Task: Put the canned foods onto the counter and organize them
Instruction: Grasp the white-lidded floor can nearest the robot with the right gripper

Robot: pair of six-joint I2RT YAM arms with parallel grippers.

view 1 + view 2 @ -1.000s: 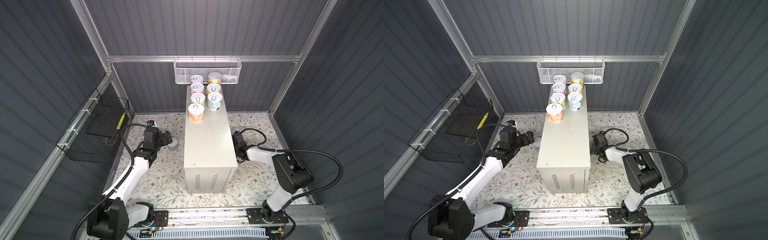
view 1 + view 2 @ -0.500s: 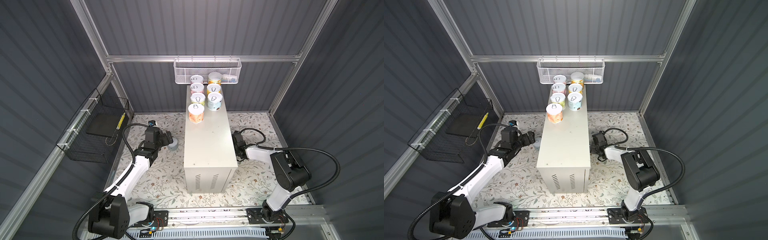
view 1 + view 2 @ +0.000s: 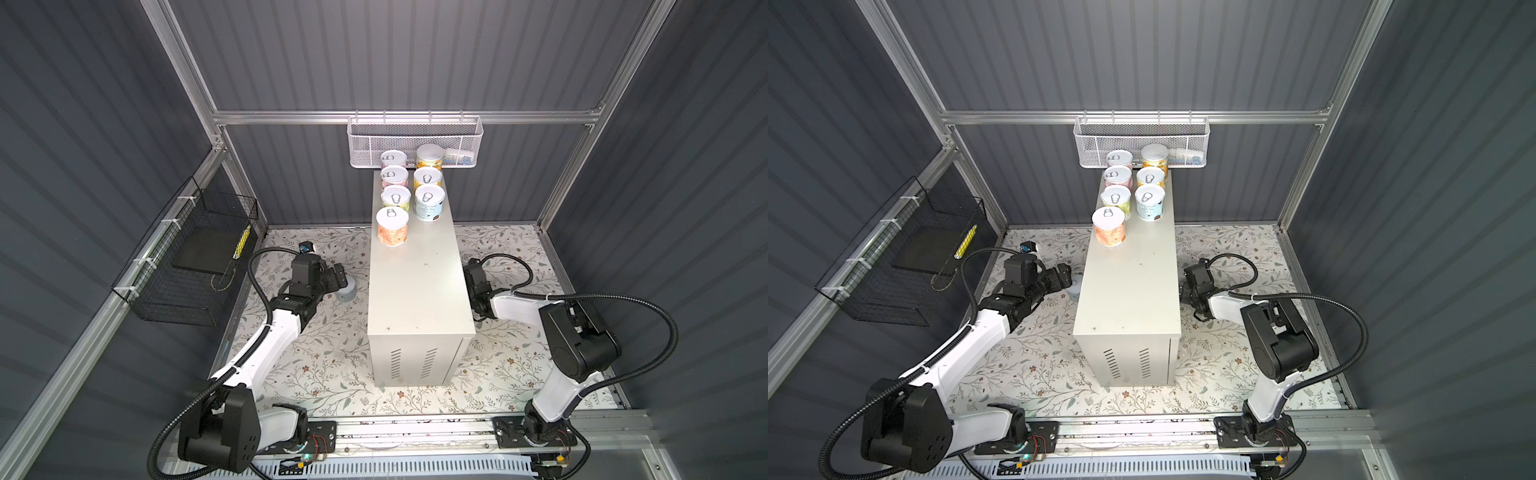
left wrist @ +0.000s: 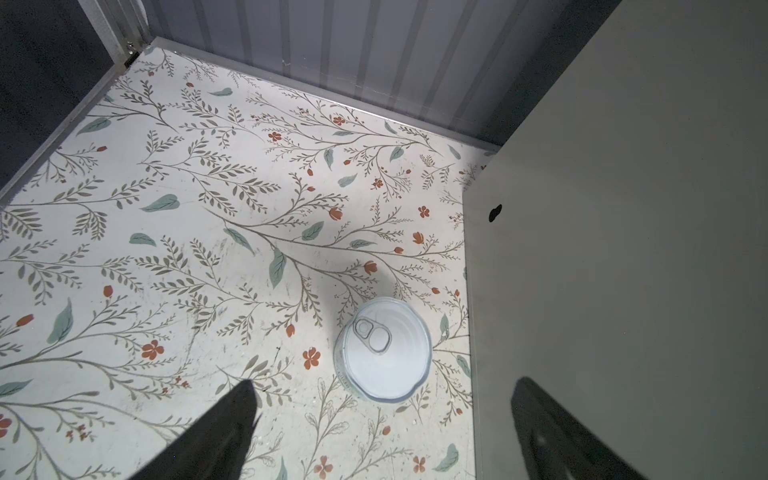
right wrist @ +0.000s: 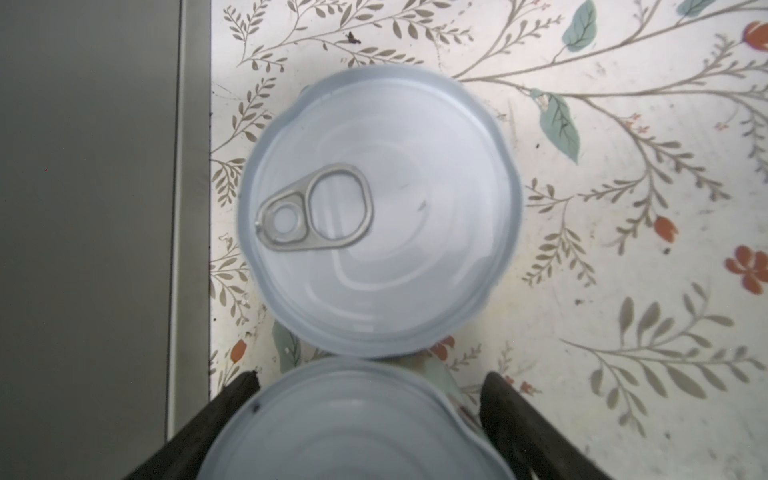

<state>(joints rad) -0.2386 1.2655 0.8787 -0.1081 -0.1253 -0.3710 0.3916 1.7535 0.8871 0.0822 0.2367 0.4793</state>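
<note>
Several canned foods (image 3: pixel 392 227) stand in two rows at the far end of the cream counter (image 3: pixel 419 291), seen in both top views. Left of the counter, another can (image 4: pixel 384 349) stands upright on the floral floor. My left gripper (image 4: pixel 383 394) hovers open just short of it, with nothing between the fingers. On the counter's right side two more cans stand on the floor. My right gripper (image 5: pixel 370 386) is open around the nearer can (image 5: pixel 345 428): one finger (image 5: pixel 239 390) touches the lid's edge, the opposite finger stands a little off. The farther can (image 5: pixel 380 212) touches it.
A white mesh basket (image 3: pixel 415 141) hangs on the back wall above the counter's far end. A black wire basket (image 3: pixel 195 266) hangs on the left wall. The counter's side wall (image 4: pixel 623 249) stands right beside each gripper.
The right gripper's fingers have drawn closer together around the nearer can. The left arm has barely moved and its jaws stay wide.
</note>
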